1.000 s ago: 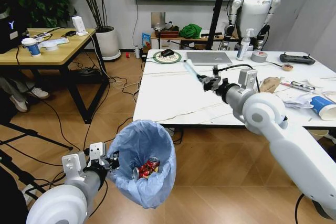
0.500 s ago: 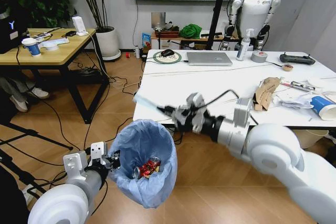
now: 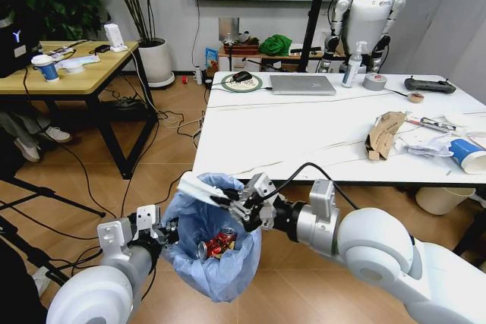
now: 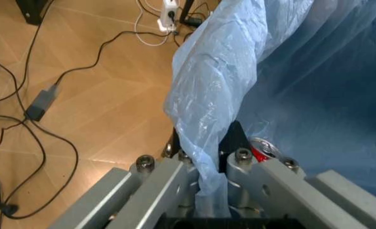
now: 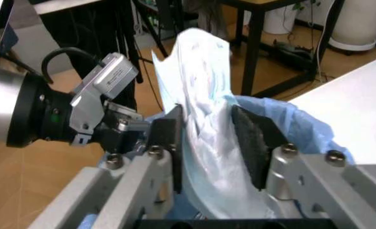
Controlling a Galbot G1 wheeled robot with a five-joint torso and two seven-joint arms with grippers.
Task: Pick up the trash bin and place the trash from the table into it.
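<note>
I have the right gripper point(image 3: 241, 206) opening to release a long white crumpled wrapper point(image 3: 199, 187), its jaws parting around the piece near one end. The wrapper's long axis runs out ahead of the fingertips, almost level, across the mouth of the trash bin point(image 3: 209, 252). The opening lies directly below the gripper, so I judge the drop depends on the free end clearing the far rim instead of draping over it.

My left gripper point(image 3: 162, 231) holds the bin off the floor, closed on the rim with the blue liner bunched between its fingers point(image 4: 175, 167). That liner is thin, crinkly and translucent; a red crushed can point(image 3: 216, 242) sits at the bottom.

From the right wrist, the wrapper point(image 5: 200, 124) looks like soft creased film, standing up between the black pads point(image 5: 254, 138).

The table point(image 3: 288, 130) sits behind the right arm, with torn brown cardboard point(image 3: 382, 133) and a blue-white paper cup point(image 3: 465, 153) on it.
</note>
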